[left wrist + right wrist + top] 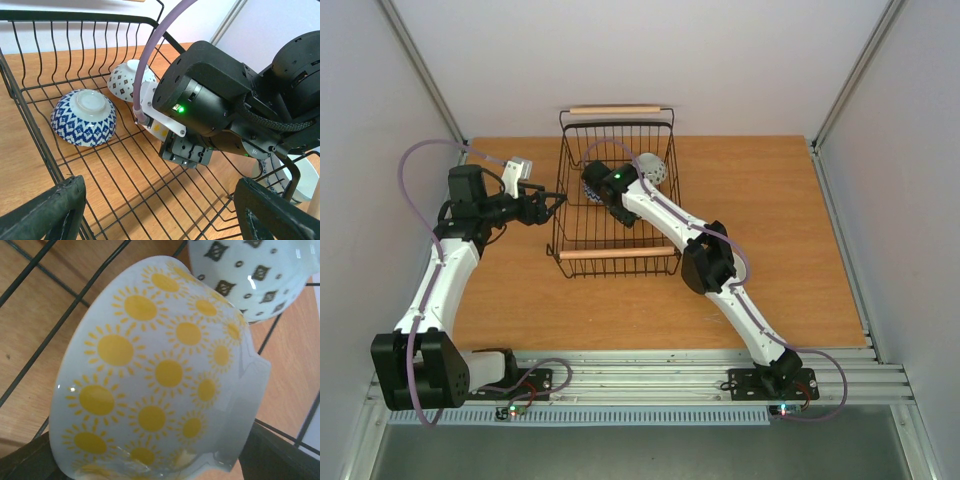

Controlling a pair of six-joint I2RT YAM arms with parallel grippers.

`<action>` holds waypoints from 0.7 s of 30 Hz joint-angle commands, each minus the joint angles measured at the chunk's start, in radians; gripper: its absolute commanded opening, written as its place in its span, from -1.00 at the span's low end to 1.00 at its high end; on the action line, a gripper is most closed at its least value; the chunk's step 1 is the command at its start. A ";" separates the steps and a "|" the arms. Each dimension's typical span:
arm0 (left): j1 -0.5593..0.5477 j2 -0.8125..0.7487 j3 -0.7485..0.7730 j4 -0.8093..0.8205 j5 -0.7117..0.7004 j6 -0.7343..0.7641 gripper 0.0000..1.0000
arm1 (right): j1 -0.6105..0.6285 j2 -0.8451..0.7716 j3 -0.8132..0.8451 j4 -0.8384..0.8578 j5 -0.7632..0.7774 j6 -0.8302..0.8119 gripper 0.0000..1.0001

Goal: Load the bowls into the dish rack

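The left gripper (160,220) stands at the left wall of the dish rack (75,17) with its jaws spread wide and only rack wire between them. Ahead and to their left a blue-patterned bowl (85,117) lies upside down, with a diamond-patterned bowl (127,80) beyond it. Inside the rack, a sun-patterned bowl (155,375) fills the gap between the jaws of the right gripper (593,186), though I cannot tell whether they press on it, and the diamond-patterned bowl lies just past them.
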 commanded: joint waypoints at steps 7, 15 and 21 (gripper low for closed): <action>0.008 -0.018 0.005 0.052 0.007 -0.004 0.63 | -0.018 -0.003 0.006 0.006 -0.060 -0.028 0.97; 0.011 -0.017 0.004 0.054 0.010 -0.004 0.63 | -0.016 -0.057 -0.020 0.011 -0.185 -0.029 0.97; 0.011 -0.022 0.007 0.048 0.011 -0.005 0.63 | -0.015 -0.076 -0.030 0.013 -0.201 -0.023 0.97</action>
